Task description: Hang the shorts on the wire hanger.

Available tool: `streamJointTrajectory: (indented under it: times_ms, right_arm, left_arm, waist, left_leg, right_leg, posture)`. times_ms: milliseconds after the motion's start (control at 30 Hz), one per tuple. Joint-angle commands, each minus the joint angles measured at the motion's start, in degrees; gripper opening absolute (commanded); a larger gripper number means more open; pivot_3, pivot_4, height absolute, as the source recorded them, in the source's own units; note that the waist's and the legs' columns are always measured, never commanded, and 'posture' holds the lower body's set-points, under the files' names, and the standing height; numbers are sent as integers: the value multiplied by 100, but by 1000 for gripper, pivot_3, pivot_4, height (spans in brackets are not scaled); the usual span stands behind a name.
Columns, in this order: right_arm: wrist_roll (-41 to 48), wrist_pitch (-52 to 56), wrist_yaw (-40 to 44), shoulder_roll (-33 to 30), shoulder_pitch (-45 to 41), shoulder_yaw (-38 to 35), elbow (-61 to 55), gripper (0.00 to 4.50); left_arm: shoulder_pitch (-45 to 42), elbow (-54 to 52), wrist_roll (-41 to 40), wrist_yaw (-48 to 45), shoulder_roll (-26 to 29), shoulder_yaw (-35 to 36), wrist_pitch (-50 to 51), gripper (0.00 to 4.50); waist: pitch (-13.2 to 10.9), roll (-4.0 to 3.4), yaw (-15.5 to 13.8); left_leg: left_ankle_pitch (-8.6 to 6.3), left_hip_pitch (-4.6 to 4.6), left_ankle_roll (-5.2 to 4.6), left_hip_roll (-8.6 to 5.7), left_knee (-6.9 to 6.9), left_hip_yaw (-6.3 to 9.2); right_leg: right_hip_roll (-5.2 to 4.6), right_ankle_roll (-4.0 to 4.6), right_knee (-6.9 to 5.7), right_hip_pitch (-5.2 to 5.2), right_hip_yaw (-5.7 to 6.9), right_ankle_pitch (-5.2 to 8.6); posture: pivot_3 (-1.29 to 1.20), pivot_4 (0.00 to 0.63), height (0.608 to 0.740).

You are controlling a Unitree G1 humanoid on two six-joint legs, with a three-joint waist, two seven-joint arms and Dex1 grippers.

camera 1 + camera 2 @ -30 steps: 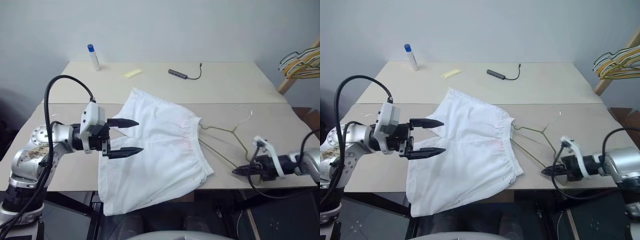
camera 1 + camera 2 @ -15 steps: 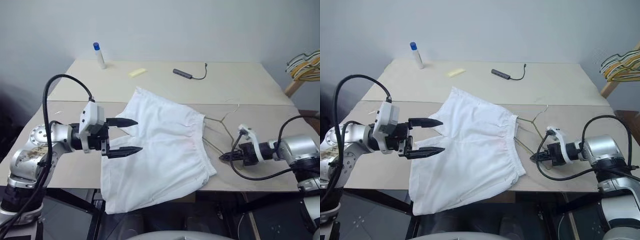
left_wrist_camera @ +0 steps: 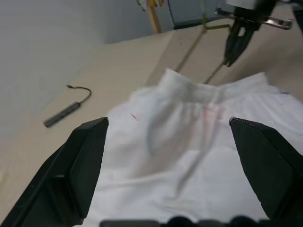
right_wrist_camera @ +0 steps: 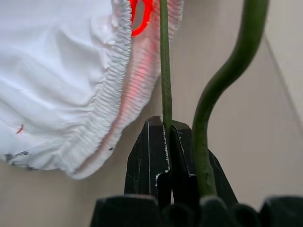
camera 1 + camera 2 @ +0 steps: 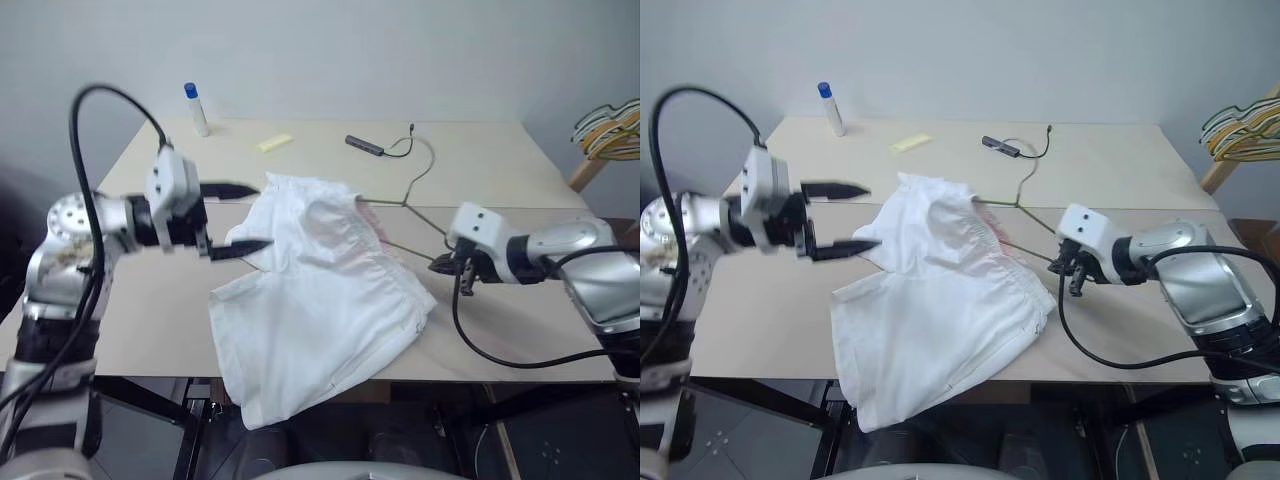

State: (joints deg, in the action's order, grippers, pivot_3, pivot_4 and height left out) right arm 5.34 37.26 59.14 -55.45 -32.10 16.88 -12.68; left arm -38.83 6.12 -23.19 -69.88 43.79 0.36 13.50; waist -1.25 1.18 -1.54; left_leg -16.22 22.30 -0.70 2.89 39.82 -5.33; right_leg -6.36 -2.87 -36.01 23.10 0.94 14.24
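The shorts (image 5: 320,290) lie on the beige table (image 5: 500,170), and I use them as the landmark. Their lower leg part hangs over the near edge of the table. Their upper part, near the elastic waistband, is lifted into a small hump, and a red-orange patch shows inside the waistband in the right wrist view.

The wire hanger (image 5: 408,196) reaches out from this lifted part of the shorts, on the robot's right side of them. Its hook rises behind the shorts and ends near a dark cable adapter (image 5: 365,147).

The right gripper (image 5: 444,262) is just beside the right edge of the shorts. Its 2 fingers are pressed together and pinch 1 thin wire of the hanger.

The left gripper (image 5: 238,218) is at the left edge of the shorts. Its 2 fingers (image 3: 83,156) are spread wide and hold nothing.

Behind the shorts stand a white bottle with blue cap (image 5: 197,108) and a yellow note (image 5: 275,144). Far right of them hangs a bunch of yellow and white hangers (image 5: 608,128).
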Motion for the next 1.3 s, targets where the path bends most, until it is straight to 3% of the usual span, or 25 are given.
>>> streamJointTrajectory:
  times_ms: [33, 200, 433, 567, 933, 1000, 1133, 1300]
  right_arm:
    - [-199, -347, 131, 76, -335, 91, -367, 0]
    - [-263, -393, 323, 255, -525, 240, -359, 0]
    - [-263, -315, 573, 376, -685, 307, -342, 0]
    - [-228, -169, 617, 466, -735, 274, -375, 0]
    - [-159, -86, 636, 510, -635, 160, -468, 0]
    - [-163, -133, 616, 502, -579, 137, -476, 0]
    - [-157, -235, 504, 401, -340, -94, -450, 1106]
    - [151, 99, 292, 124, 185, -1048, -379, 2855]
  left_arm:
    - [-544, 649, 418, -463, -212, -411, -682, 4463]
    - [-959, 1521, 1129, -1039, -470, -1106, -1550, 4463]
    - [-1651, 3151, 2248, -1039, -852, -1797, -2453, 4463]
    - [-1719, 3425, 2383, -903, -1058, -1774, -2556, 3585]
    - [-1553, 3299, 2172, -1183, -1097, -1555, -2371, 212]
    - [-1535, 3265, 2133, -1163, -1103, -1502, -2270, 29]
    - [-1527, 3105, 1960, -1081, -1104, -1308, -1689, 0]
    - [-1300, 2801, 1794, -1017, -986, -1066, -1289, 0]
  waist:
    - [0, 0, 85]
    - [0, 1, 235]
    - [0, 1, 375]
    - [0, 1, 426]
    - [0, 1, 446]
    - [0, 1, 446]
    - [0, 1, 448]
    - [0, 1, 436]
  left_leg:
    - [4, 3, 7, 0, 1, -2]
    - [5, 4, 8, 0, 3, -5]
    - [-2, 1, -6, 2, 4, -2]
    - [-4, 4, -9, 2, 5, -5]
    - [-5, 5, -10, 4, 7, -5]
    - [-4, 6, -10, 4, 7, -5]
    - [-5, 7, -11, 4, 9, -4]
    - [-5, 7, -10, 4, 9, -4]
  right_leg:
    - [0, -1, 4, 1, 0, -1]
    - [0, -3, 5, 0, -2, -2]
    - [1, -3, -7, 5, -1, -2]
    - [-1, -4, -5, 6, -5, -2]
    - [-1, -5, -10, 11, -5, -3]
    - [-1, -5, -10, 11, -5, -3]
    - [-1, -5, -10, 11, -5, -3]
    - [-3, -7, -10, 10, -7, -3]
  posture:
    - [-31, 0, 740]
    - [-42, 0, 740]
    - [-65, 0, 740]
    - [-71, 0, 740]
    - [-81, 0, 740]
    - [-81, 0, 740]
    - [-82, 0, 740]
    - [-78, 0, 740]
